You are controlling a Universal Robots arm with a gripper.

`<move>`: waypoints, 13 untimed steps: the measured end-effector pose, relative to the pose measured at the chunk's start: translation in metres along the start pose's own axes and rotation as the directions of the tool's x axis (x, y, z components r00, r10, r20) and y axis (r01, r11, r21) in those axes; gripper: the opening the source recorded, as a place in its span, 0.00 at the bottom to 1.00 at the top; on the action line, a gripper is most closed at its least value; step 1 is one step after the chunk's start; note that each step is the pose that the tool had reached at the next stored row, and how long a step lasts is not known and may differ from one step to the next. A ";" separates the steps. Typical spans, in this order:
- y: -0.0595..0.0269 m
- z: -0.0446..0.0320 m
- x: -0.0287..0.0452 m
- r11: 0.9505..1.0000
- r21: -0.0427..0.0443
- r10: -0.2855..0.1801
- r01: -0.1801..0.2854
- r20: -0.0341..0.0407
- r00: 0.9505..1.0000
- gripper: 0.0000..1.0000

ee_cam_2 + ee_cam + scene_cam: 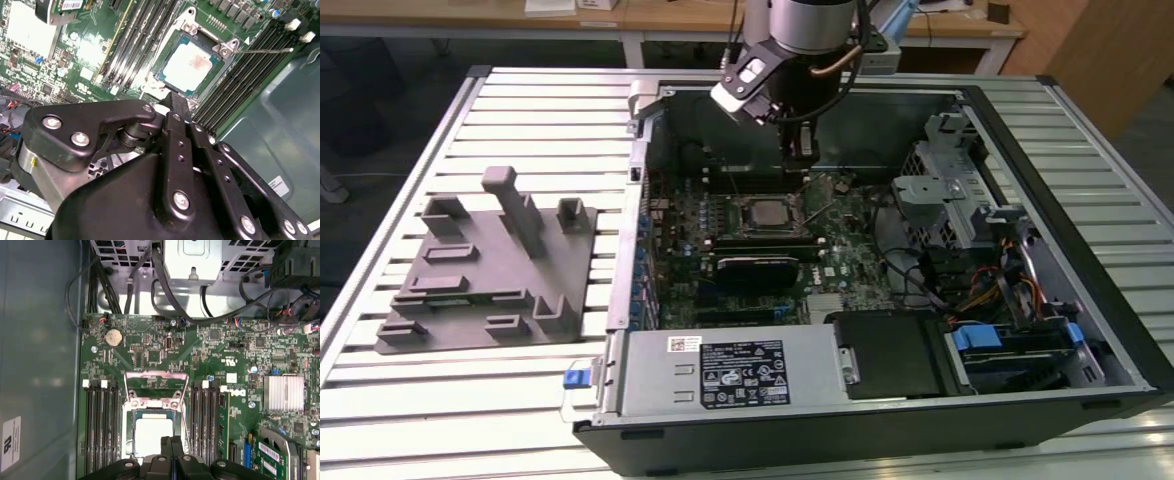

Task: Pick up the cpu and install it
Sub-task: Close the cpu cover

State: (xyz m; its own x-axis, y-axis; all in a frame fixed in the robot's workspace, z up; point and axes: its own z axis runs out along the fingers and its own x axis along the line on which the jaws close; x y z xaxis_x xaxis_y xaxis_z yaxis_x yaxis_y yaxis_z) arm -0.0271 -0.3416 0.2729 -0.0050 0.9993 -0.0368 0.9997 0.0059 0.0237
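End effector [170, 441] fingers are together, nothing clamped between them; both wrist views show the two black tips pressed flat against each other. It hangs inside the open PC case [1087, 300], tips pointing down at the motherboard [150, 352].

Right below and just past the tips is the cpu [154, 432]. It lies flat inside the black socket [172, 45], silvery top up. Tips hang several cm above it, clear of it.

The socket's metal load plate [155, 382] is swung up and open on the far side of the chip. The thin lever [262, 50] sticks out to one side, unlatched.

Memory slots [102, 425] flank the socket on both sides of the end effector.

Further out in the exterior view, the grey moulded tray [487, 270] sits on the slatted counter [454, 410], well apart from the end effector, outside the case. No chip visible on it.

Status, my read: pick done and chip placed in the socket. Plate not closed and lever not locked, so install isn't finished.
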 end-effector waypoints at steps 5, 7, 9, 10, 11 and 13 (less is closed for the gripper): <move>0.0036 0.0002 0.0000 1.000 0.000 0.000 0.000 0.000 1.000 0.11; 0.0043 0.0002 0.0000 1.000 0.000 0.000 0.000 0.000 1.000 0.11; 0.0048 0.0002 0.0000 1.000 0.000 0.000 0.000 0.000 1.000 0.11; 0.0050 0.0002 0.0000 1.000 0.000 0.000 0.000 0.000 1.000 0.11; 0.0052 0.0002 0.0000 1.000 0.000 0.000 0.000 0.000 1.000 0.11; 0.0061 0.0003 0.0000 1.000 0.000 0.000 0.000 0.000 1.000 0.11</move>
State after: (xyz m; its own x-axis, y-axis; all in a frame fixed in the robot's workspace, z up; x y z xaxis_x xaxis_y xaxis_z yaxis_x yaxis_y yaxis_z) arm -0.0210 -0.3415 0.2728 -0.0050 0.9993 -0.0367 0.9997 0.0059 0.0238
